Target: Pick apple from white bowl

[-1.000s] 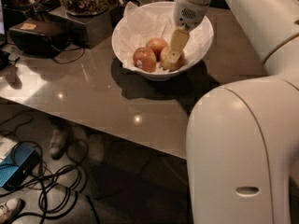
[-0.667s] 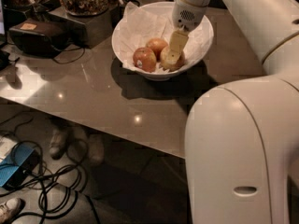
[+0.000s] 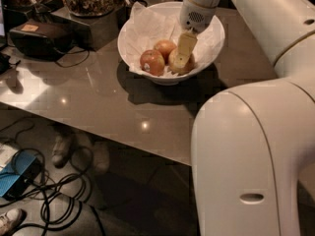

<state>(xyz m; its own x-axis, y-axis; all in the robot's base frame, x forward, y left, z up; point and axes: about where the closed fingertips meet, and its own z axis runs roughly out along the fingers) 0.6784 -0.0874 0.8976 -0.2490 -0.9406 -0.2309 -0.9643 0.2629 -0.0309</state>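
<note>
apple [image 3: 183, 71]: pale yellow-green, partly hidden, in white bowl [image 3: 170, 79] | bowl: upright, paper-lined | jaws: at apple

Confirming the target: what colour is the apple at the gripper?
Pale yellowish apple, in the white bowl at the gripper; camera view.

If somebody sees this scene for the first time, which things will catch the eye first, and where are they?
First, the big white robot arm fills the right side of the view. Its tool hangs inside the white bowl, on the far part of the dark table. The tool is right at the apple, the palest of three lying in the bowl.
</note>
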